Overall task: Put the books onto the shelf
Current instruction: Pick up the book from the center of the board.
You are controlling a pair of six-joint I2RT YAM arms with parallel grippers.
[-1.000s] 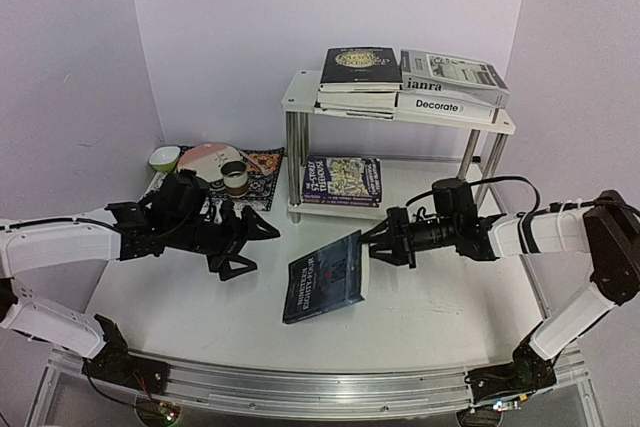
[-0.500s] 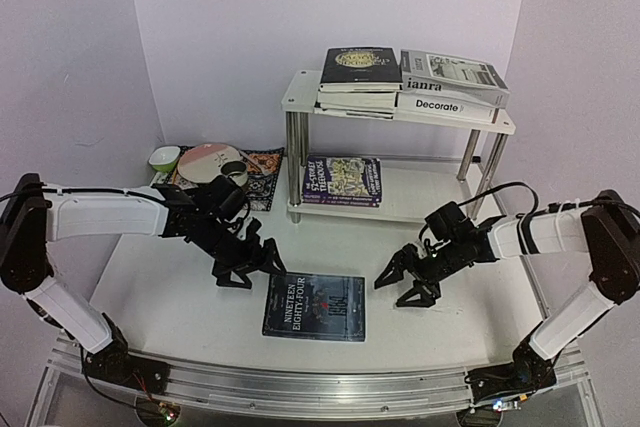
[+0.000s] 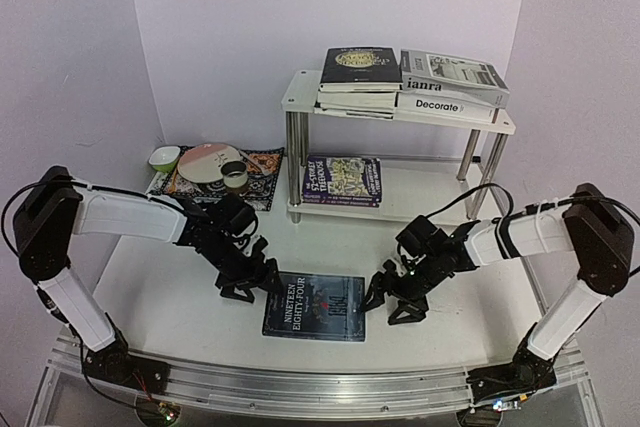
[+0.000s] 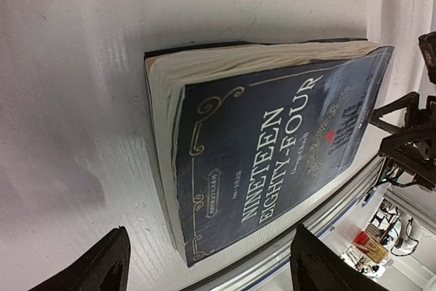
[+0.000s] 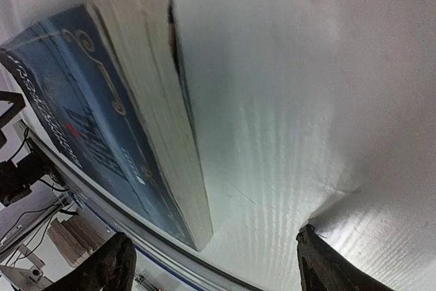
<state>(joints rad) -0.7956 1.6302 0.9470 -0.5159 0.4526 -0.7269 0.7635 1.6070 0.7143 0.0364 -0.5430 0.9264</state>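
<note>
The left arm and right arm stretch low and inward from opposite sides, wrists angled down. The left gripper and right gripper face each other, jaws spread wide.

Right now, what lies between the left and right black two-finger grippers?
Between the left gripper and right gripper: the dark blue Nineteen Eighty-Four paperback, lying flat on the white table, held by neither. Clear in the top external view.

The book lies flat on the counter, front and middle. Left pincer sits just off its left edge, right pincer just off its right. Shelf stands behind, with two stacks on top and one paperback on the lower board. Placemat with dishes lies left of the shelf.
</note>
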